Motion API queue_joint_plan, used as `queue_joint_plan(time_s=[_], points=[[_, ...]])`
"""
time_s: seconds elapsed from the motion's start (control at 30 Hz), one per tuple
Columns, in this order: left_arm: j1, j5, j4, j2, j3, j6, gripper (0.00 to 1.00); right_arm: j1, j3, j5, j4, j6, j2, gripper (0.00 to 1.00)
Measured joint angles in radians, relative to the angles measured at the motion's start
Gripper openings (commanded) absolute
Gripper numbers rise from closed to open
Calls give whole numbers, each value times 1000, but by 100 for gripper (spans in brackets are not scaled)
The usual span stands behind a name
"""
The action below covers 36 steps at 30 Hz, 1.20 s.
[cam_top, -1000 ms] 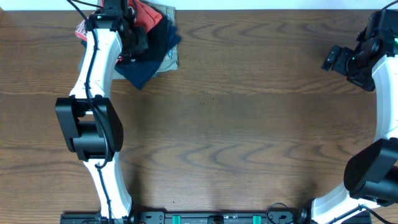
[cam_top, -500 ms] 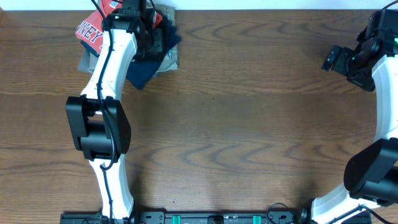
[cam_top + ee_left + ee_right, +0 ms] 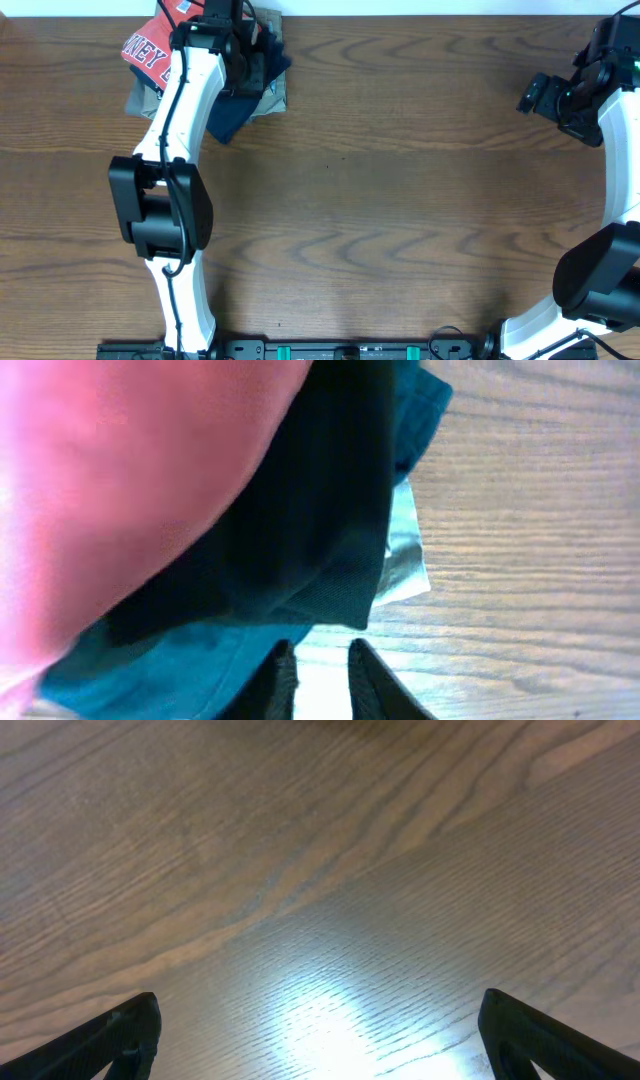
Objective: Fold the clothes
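The clothes, a red-orange T-shirt [image 3: 148,50] with white lettering, lie on top of a pile at the table's far left corner, left of my left arm. The left wrist view shows the T-shirt [image 3: 120,480] as a blurred red mass at upper left. My left gripper [image 3: 248,55] is over the right side of the pile. In its own view the left gripper [image 3: 322,675] has a narrow gap between its fingers, with only bare table showing through. At the far right my right gripper [image 3: 530,95] [image 3: 320,1040] hovers wide open over bare wood.
Under the T-shirt lie a black garment [image 3: 300,530], a blue one [image 3: 225,115] [image 3: 180,670] and a pale grey one [image 3: 140,98] [image 3: 400,560]. The table's far edge [image 3: 400,14] runs just behind the pile. Bare wood [image 3: 380,200] spans the middle.
My left arm has swung right over the pile, uncovering the lettered part of the red T-shirt on its left. The right arm has not moved.
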Motion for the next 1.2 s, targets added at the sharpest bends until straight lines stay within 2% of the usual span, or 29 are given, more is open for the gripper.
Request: queue_joint_plan(time_s=[0.07, 0.1, 0.27, 0.47, 0.7, 1.07, 1.2], points=[[1, -7, -4, -11, 0, -24, 48, 0, 0, 0, 0, 0, 0, 99], [3, -8, -4, -15, 0, -36, 51, 0, 0, 0, 0, 0, 0, 99], [12, -19, -1, -27, 0, -107, 52, 0, 0, 0, 0, 0, 0, 99], [28, -24, 24, -27, 0, -140, 54, 0, 0, 0, 0, 0, 0, 99], [31, -25, 60, -10, 0, -165, 54, 0, 0, 0, 0, 0, 0, 99], [31, -26, 208, 47, 0, -171, 53, 0, 0, 0, 0, 0, 0, 99], [31, -26, 220, 47, 0, -185, 40, 0, 0, 0, 0, 0, 0, 99]])
